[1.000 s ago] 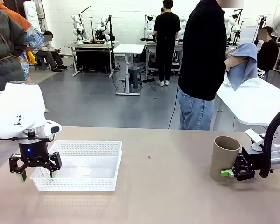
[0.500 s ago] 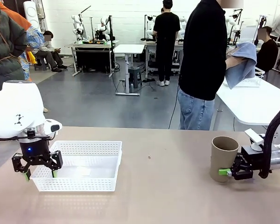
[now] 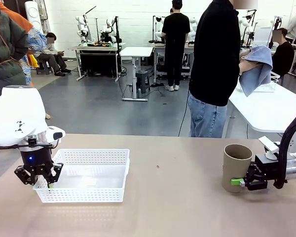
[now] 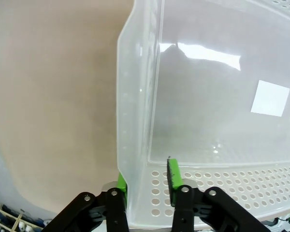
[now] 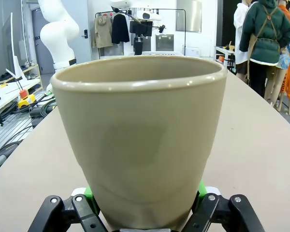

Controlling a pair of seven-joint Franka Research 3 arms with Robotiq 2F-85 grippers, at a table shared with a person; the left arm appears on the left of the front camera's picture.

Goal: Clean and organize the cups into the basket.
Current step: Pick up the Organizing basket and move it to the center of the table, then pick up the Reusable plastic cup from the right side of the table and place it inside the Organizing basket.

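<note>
A tan-brown cup [image 3: 236,165] stands upright on the table at the right. My right gripper [image 3: 242,182] is shut on its lower part from the right side. In the right wrist view the cup [image 5: 140,130] rises between the green pads [image 5: 89,193], which press on both sides of its base. The white lattice basket [image 3: 89,153] sits at the left with nothing in it. My left gripper [image 3: 37,176] is at the basket's near left corner. In the left wrist view its fingers [image 4: 174,175] straddle the basket's side wall [image 4: 135,96], one pad inside and one outside.
The tan table [image 3: 172,197] lies bare between basket and cup. A person in black [image 3: 217,59] stands at the far edge holding a blue cloth [image 3: 257,69] over a white table [image 3: 271,108] at the right. The basket's floor [image 4: 217,96] is bare.
My left gripper's fingers have closed partway from wide open around the basket's wall. My right gripper's jaws have closed onto the cup. The person's cloth shifted slightly.
</note>
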